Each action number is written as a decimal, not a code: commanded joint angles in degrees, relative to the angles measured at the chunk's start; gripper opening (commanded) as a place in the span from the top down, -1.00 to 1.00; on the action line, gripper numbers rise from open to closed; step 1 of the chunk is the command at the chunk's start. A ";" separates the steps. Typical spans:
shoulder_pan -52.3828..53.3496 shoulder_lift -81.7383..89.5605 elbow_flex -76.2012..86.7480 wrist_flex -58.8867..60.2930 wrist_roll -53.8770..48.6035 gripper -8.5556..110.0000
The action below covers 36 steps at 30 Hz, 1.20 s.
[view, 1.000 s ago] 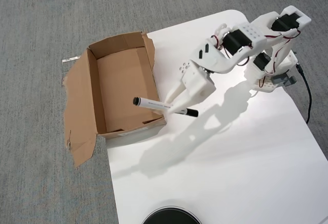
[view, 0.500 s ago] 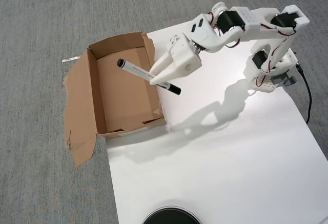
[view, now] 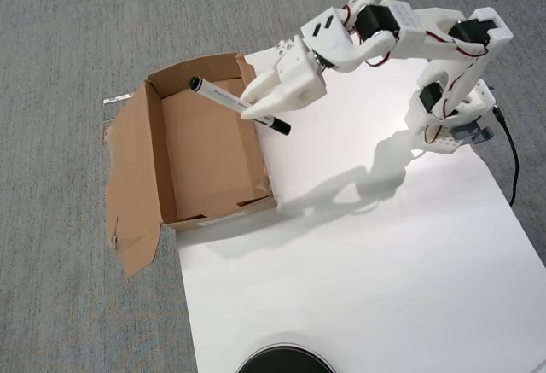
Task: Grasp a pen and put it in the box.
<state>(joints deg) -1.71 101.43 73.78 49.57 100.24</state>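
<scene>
The pen (view: 223,96) is a slim white marker with black ends, held in the air at a slant. My white gripper (view: 250,107) is shut on its barrel near the lower black end. The pen's capped end reaches over the far part of the brown cardboard box (view: 153,147), above its inside. The other black end sticks out past the box's right wall, over the white table. The box is open at the top, with a torn flap spread out on its left.
The white table (view: 367,271) lies on grey carpet, and the box stands at its left edge. My arm's base (view: 448,117) sits at the table's far right with a black cable beside it. A dark round object (view: 284,361) shows at the bottom edge.
My gripper has carried the pen farther away and slightly to the left, to over the box's far part.
</scene>
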 commanded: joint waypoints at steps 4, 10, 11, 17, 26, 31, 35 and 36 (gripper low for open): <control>0.75 -3.60 -8.31 -0.97 -6.64 0.85; 0.75 -8.79 -14.81 -0.97 -14.99 0.85; 0.75 -9.58 -15.69 -0.97 -15.95 0.85; 0.83 -14.94 -20.87 -0.97 -17.71 0.85; 0.83 -22.94 -29.14 -0.97 -17.80 0.85; 1.01 -27.60 -33.44 -0.97 -17.80 0.85; 2.42 -31.38 -36.25 -0.97 -17.80 0.85; 2.77 -32.17 -36.69 -0.97 -17.80 0.85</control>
<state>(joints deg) -0.40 70.75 40.91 49.48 82.75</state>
